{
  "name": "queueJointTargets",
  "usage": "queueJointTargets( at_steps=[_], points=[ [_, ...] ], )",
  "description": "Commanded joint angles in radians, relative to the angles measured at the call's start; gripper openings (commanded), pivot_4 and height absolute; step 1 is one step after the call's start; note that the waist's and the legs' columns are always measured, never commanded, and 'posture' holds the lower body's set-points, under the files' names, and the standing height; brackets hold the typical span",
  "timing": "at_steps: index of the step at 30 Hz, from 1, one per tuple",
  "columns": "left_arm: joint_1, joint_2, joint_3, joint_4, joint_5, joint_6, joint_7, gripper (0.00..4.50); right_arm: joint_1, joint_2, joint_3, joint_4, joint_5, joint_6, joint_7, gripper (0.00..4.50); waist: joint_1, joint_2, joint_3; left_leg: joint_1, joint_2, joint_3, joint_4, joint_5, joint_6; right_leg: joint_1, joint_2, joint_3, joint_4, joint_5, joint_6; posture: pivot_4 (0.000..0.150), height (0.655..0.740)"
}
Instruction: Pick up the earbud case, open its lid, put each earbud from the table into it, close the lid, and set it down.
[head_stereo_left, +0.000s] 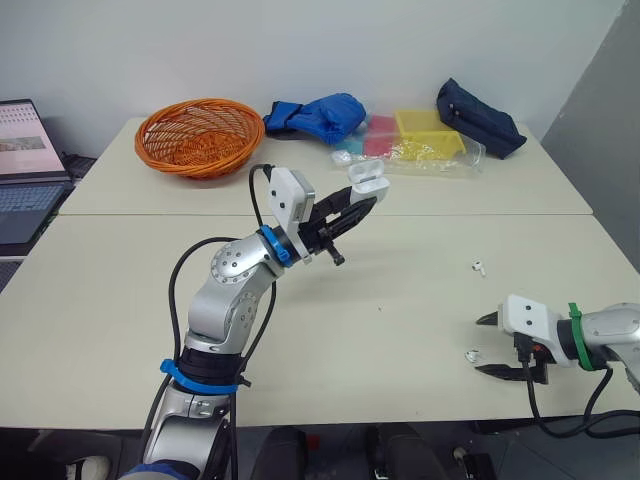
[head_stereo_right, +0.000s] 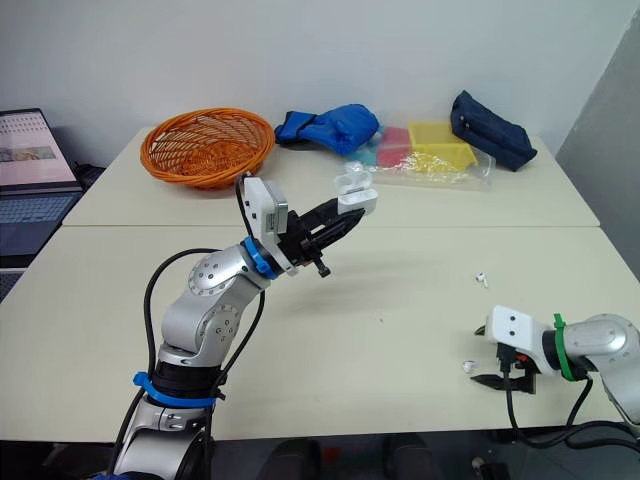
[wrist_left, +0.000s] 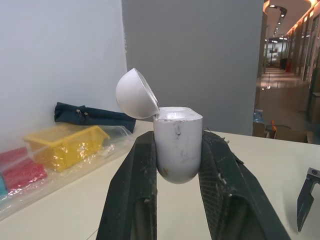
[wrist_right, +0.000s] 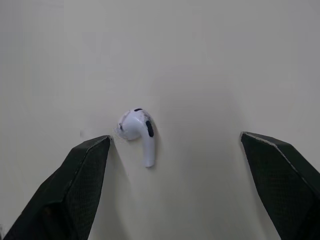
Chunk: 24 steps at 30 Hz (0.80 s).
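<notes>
The right gripper (wrist_right: 175, 136) sits low over the near table (head_stereo_left: 400, 300) at about four o'clock, its jaws spread wide and holding nothing. One earbud (wrist_right: 136, 131) lies on the tabletop between its fingertips, just beside one of them and well apart from the other. A second earbud (head_stereo_left: 480, 267) lies farther back, at about three o'clock, well apart from the gripper.

Near the middle of the scene the left gripper (head_stereo_left: 358, 205) is raised above the table, pointing toward one o'clock. Its jaws are closed firmly on the white earbud case (wrist_left: 177, 130), one finger pressed to each side. The case stands upright with its lid (wrist_left: 136, 93) swung open.

On the far table an orange wicker basket (head_stereo_left: 200, 135) sits at eleven o'clock, a blue bag (head_stereo_left: 318, 115) at twelve, and a clear plastic packet (head_stereo_left: 420, 135) of yellow and red boxes at one. A navy pouch (head_stereo_left: 480, 118) lies just beyond it. A laptop (head_stereo_left: 25, 165) stands open at ten o'clock.
</notes>
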Motion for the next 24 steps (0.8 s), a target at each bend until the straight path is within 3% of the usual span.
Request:
queueJointTargets(
  at_steps=[1, 24],
  points=[
    [-0.020, 0.002, 0.003, -0.034, -0.009, -0.009, 0.003, 0.75, -0.010, 0.012, -0.004, -0.016, -0.008, -0.009, -0.022, 4.33, 0.000, 0.000, 0.000, 0.000, 0.000, 0.000, 0.000, 0.000, 0.000, 0.000, 0.000, 0.000, 0.000, 0.000, 0.000, 0.150, 0.7400],
    [-0.019, -0.002, 0.004, -0.030, -0.011, -0.013, 0.002, 0.75, -0.118, 0.013, -0.033, 0.064, -0.003, 0.036, -0.013, 4.33, 0.000, 0.000, 0.000, 0.000, 0.000, 0.000, 0.000, 0.000, 0.000, 0.001, 0.000, 0.000, 0.000, 0.000, 0.000, 0.150, 0.7400]
  ],
)
